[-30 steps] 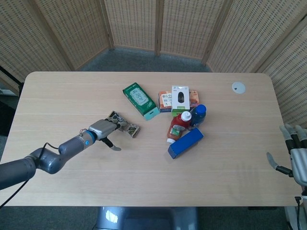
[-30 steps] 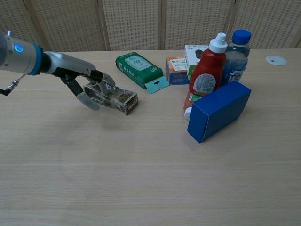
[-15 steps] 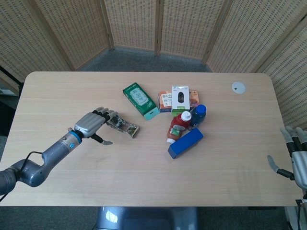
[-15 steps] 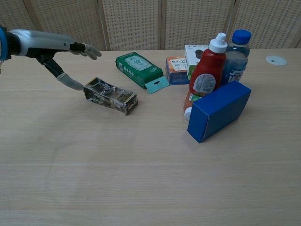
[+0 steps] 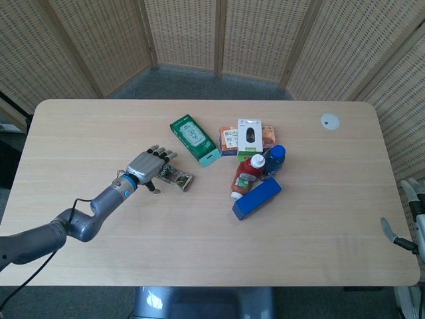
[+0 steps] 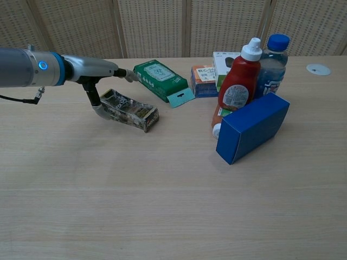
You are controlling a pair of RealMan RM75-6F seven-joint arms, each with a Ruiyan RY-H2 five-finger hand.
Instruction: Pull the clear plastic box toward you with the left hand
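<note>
The clear plastic box (image 5: 176,178) lies on its side at the table's left middle, with dark printed contents showing through. In the chest view the clear box (image 6: 130,111) points towards the right front. My left hand (image 5: 147,166) hovers over the box's left end, fingers stretched flat and apart above it. Its thumb (image 6: 96,106) hangs down and touches that left end. Nothing is gripped. My right hand (image 5: 406,216) shows only partly at the right edge of the head view, thumb held apart from the fingers, holding nothing.
A green packet (image 5: 194,139) lies just behind the box. To the right stands a cluster: ketchup bottle (image 6: 238,81), water bottle (image 6: 272,59), blue box (image 6: 252,127), mouse package (image 5: 250,137), orange carton (image 5: 230,139). A white disc (image 5: 330,121) sits far right.
The left hand let go of the box, opened and drew off to the left, then came back over its left end. The box stayed put. The right hand slid further out of frame.
</note>
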